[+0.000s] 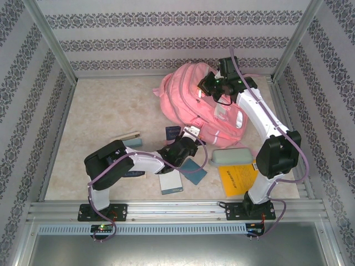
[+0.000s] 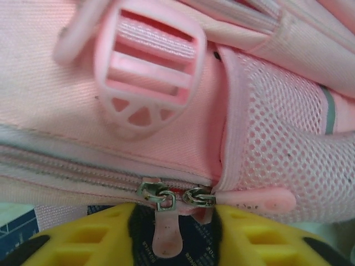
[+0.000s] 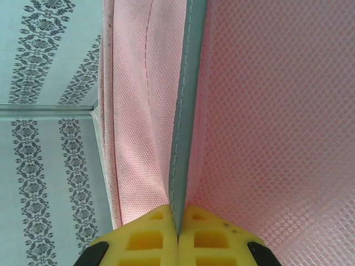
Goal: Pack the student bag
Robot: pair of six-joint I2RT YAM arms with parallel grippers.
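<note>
Pink student bag [image 1: 186,91] on tabletop [image 1: 111,111], right gripper [image 3: 178,216] clamped on its grey trim [image 3: 181,138], left gripper [image 2: 175,213] jaws apart around a zipper pull [image 2: 166,235].

The pale marbled tabletop [image 1: 105,116] is lying open across its far left part, giving free passage there. The large pink fabric backpack [image 1: 186,97] is blocking the middle rear. Small blue booklets [image 1: 194,173], a grey oblong case [image 1: 232,155] and an orange flat packet [image 1: 237,178] are crowding the near strip, with the white left arm [image 1: 141,160] lying low among them.
</note>
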